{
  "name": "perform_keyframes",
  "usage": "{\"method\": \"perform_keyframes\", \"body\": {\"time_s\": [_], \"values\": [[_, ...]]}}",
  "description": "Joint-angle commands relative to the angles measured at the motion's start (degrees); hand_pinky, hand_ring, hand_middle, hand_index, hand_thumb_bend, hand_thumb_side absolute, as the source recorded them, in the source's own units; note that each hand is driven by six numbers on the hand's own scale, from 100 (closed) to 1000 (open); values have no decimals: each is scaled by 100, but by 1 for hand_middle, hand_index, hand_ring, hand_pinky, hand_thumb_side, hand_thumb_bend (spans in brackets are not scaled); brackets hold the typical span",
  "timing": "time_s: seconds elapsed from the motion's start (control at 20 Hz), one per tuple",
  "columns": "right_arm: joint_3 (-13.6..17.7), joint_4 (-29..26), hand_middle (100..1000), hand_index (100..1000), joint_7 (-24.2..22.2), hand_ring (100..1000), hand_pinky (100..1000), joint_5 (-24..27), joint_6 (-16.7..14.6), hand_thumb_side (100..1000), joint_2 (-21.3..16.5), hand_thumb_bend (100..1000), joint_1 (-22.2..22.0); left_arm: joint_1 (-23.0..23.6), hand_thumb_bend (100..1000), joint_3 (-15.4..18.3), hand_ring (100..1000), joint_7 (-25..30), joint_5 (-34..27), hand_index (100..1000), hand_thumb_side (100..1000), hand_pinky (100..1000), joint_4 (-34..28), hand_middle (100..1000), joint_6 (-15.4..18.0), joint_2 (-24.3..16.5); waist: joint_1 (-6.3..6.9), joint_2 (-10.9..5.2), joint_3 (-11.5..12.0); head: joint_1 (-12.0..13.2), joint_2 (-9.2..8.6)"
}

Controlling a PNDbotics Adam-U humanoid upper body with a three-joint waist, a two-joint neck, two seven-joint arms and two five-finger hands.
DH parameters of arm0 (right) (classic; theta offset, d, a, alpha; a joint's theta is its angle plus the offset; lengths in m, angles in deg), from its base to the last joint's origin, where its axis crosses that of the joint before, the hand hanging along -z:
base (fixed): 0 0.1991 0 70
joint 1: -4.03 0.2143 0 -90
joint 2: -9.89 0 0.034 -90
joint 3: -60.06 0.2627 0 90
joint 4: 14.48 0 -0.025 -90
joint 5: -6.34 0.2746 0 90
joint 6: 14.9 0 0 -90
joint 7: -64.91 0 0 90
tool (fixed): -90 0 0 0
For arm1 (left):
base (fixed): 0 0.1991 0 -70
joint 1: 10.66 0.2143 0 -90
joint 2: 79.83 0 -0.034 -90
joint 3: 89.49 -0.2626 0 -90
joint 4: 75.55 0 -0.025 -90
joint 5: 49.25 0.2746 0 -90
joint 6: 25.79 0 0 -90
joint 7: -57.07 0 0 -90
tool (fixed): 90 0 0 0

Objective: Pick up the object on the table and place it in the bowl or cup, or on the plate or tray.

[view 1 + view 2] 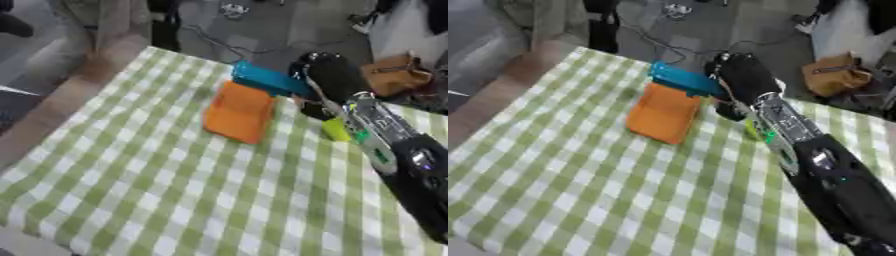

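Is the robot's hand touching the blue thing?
Yes. In the right eye view the right hand sits right against the far end of the blue thing, with no gap showing, and holds it up in the air.

Right hand (741, 75) holding blue object (680, 78), to the right of orange tray (662, 114).

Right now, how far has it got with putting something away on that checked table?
Nothing looks placed yet: the orange tray lies bare on the green checked cloth. In hand: the right hand holds the blue object up in the air, beyond the tray's far edge. A small yellow-green thing sits beside the arm. Left to do: set the blue object on the tray.
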Motion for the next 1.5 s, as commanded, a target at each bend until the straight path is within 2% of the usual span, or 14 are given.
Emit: {"method": "perform_keyframes", "body": {"time_s": [0.05, 0.25, 0.5, 0.8, 1.1, 1.5], "values": [[120, -175, 455, 593, 107, 471, 377, -12, 84, 100, -233, 131, 157, -170, 213, -61, 726, 91, -57, 821, 778, 685, -112, 750, -21, 21, -75, 22, 42, -280, -123], [152, -180, 456, 595, 205, 473, 380, -20, 141, 100, -253, 125, 194, -257, 216, -133, 725, 179, -65, 820, 782, 685, -112, 749, -82, 88, -155, 82, 118, -530, -143], [182, -157, 456, 598, 301, 474, 381, -8, 195, 100, -219, 117, 251, -367, 220, -197, 725, 258, -64, 820, 785, 685, -112, 749, -166, 178, -253, 166, 195, -725, -171], [153, -106, 455, 599, 354, 476, 383, -10, 164, 100, -133, 109, 326, -436, 223, -229, 725, 313, -57, 820, 787, 685, -112, 749, -215, 230, -337, 228, 256, -799, -167], [1, -293, 461, 605, 265, 487, 403, -10, -114, 100, -47, 102, 412, -472, 228, -241, 726, 333, -40, 819, 788, 685, -112, 749, -264, 269, -405, 251, 295, -766, -142], [-171, -425, 462, 613, 54, 490, 420, 146, -537, 100, 98, 100, 426, -489, 229, -245, 726, 330, -47, 819, 788, 685, -112, 749, -277, 297, -417, 254, 306, -779, -132]]}}
